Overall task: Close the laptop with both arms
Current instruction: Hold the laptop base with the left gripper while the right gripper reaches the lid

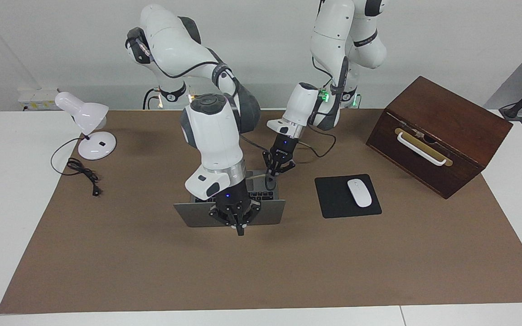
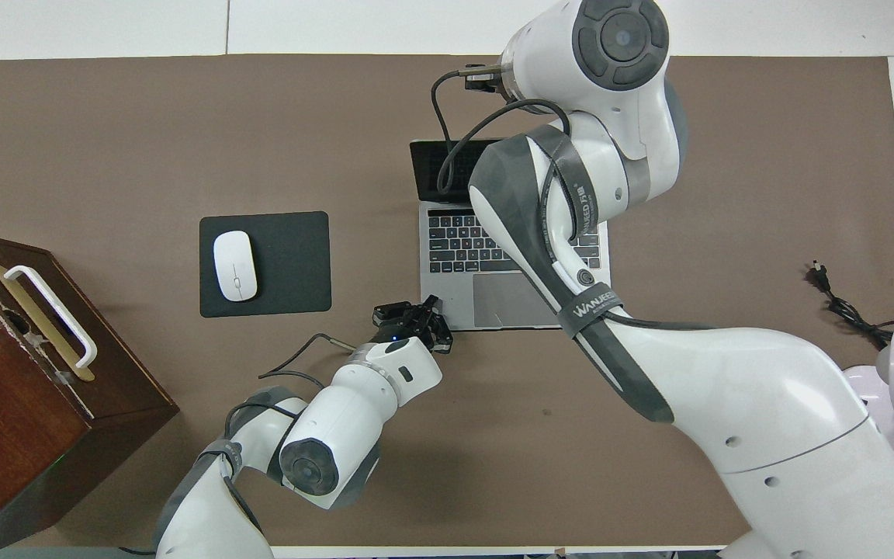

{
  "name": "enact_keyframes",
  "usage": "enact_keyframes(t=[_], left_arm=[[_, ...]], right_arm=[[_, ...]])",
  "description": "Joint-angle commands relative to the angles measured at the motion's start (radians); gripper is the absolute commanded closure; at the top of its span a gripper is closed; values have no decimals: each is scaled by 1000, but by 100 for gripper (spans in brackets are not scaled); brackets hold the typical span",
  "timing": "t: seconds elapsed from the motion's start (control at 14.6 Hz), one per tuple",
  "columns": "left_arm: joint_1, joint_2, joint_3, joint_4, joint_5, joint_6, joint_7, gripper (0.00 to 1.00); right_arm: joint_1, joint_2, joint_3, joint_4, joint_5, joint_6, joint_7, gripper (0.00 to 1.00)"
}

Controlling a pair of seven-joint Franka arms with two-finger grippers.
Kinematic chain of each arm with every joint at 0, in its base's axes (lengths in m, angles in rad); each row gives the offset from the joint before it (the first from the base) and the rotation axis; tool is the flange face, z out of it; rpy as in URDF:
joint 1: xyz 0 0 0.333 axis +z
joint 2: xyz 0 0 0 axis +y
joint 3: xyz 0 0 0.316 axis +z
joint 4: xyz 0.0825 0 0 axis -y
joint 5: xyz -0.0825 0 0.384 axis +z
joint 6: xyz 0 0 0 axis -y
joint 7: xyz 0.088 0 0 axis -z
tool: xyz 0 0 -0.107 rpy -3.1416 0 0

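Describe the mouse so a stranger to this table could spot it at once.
Start at the big dark wooden box at the left arm's end of the brown mat. Between it and the open laptop lies a black mouse pad. The mouse rests on it: small, smooth, white, the pad's only object.

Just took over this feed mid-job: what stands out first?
The open laptop mid-table, with both arms on it. The right gripper, shut, is at the back of its raised lid; the left gripper, shut, points down at the base corner nearest the black mouse pad.
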Motion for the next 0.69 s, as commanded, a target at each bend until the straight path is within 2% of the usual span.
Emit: enact_keyframes(t=[0.0, 0.34, 0.62], left_arm=[[-21, 40, 15, 4, 4, 14, 45, 100], [-17, 48, 13, -3, 8, 14, 85, 100], [-22, 56, 13, -4, 6, 14, 102, 100]], right_arm=[[-4, -17, 7, -28, 9, 4, 18, 100], [-47, -17, 7, -21, 57, -127, 10, 100], [-80, -27, 7, -16, 97, -280, -7, 100]])
